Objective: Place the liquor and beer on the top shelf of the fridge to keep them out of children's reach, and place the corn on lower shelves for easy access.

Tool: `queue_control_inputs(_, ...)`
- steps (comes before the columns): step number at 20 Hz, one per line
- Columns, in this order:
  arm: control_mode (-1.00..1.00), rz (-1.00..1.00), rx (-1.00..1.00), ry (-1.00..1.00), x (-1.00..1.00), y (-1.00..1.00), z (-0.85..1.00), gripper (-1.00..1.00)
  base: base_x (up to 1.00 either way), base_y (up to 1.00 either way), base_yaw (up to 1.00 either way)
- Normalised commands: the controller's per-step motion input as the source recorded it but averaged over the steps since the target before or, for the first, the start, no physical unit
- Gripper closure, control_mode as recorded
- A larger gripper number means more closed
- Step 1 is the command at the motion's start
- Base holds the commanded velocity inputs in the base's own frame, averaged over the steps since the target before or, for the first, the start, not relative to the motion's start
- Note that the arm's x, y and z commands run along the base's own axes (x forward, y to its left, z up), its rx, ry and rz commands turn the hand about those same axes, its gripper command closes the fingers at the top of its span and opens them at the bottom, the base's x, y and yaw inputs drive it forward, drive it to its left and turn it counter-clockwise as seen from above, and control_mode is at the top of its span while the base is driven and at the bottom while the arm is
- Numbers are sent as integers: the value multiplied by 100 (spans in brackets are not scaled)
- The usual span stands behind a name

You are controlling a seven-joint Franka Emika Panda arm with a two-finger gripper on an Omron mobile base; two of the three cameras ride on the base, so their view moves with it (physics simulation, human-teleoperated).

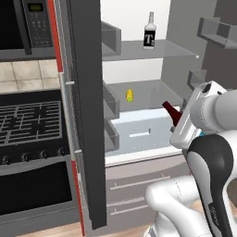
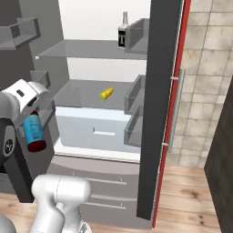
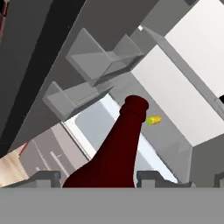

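My gripper (image 3: 99, 179) is shut on the beer (image 3: 114, 153), a dark red-brown bottle with a blue label (image 2: 32, 132). I hold it tilted in front of the open fridge (image 1: 85, 92), its neck (image 1: 170, 111) pointing toward the interior at about the height of the lower shelves (image 1: 152, 90). The liquor (image 1: 149, 32), a pale bottle with a black label, stands upright on the top shelf (image 1: 178, 48). On the lower shelf lies the corn (image 1: 130, 95), also seen past the bottle's mouth (image 3: 153, 120).
A white drawer (image 1: 139, 129) sits under the lower shelf. Door bins (image 2: 136, 98) line both open doors. A black oven (image 1: 32, 120) with a microwave above stands left of the fridge. A tiled wall (image 2: 205, 91) and wood floor lie to the right.
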Motion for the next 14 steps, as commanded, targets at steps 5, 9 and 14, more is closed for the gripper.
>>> queue_control_inputs(5, 100, 0, 0, 0, 0, 0, 0, 100, 62, -10, 0)
queue_control_inputs(9, 100, 0, 0, 0, 0, 0, 0, 100, 49, -21, 0)
queue_control_inputs(14, 100, 0, 0, 0, 0, 0, 0, 100, 42, -22, 0)
